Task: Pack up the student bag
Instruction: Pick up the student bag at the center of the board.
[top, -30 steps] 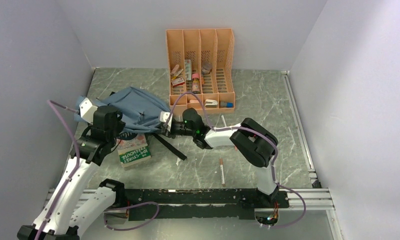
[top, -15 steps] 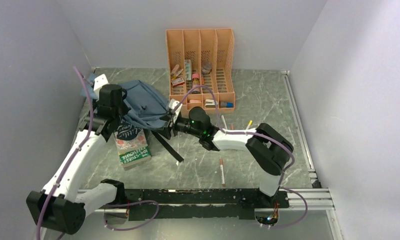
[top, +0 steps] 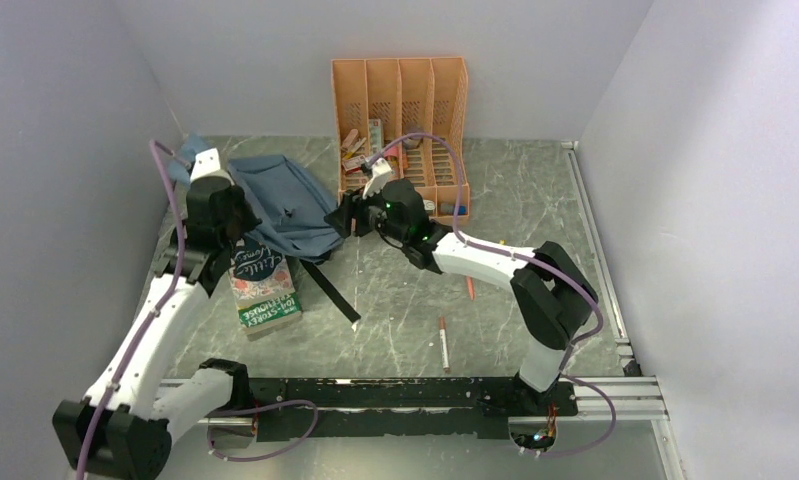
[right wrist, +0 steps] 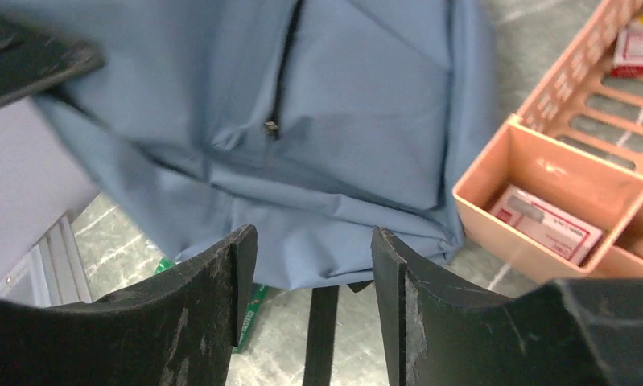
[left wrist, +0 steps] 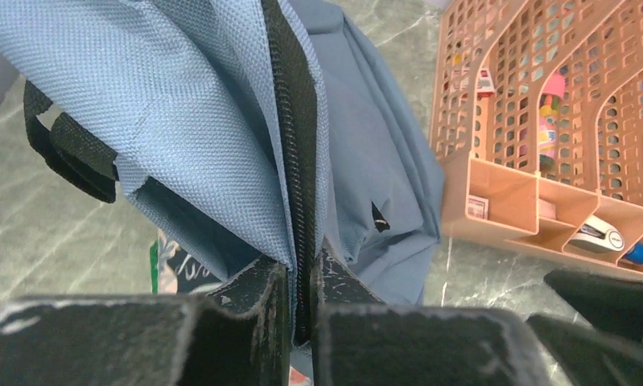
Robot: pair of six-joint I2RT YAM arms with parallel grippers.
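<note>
Plainly at the far left of the counter (top: 535, 230): the student bag (top: 280, 205), dusty blue, slumped and rumpled, front pocket zip facing up. Pinched at its black zip edge by the left fingers (left wrist: 261, 293), clenched tight on the fabric, with that corner hoisted toward the left wall. Trailing from its near edge toward the middle of the counter, a black strap (top: 332, 292). Just off its right edge, the right fingers (right wrist: 392, 277), spread apart and grasping nothing, aimed at the blue fabric, with the strap visible between them. Partly tucked under its near side, a book (top: 263, 288) with a green band of white lettering, flat on the marble-patterned surface. Just right of the bag, against the back wall, an orange file organizer (top: 400, 120) with four slots and small stationery in its lower trays. Well apart, nearer the arm bases, a pen (top: 443, 343) lying loose, and a thin reddish stick (top: 469, 290) beside the right arm.
</note>
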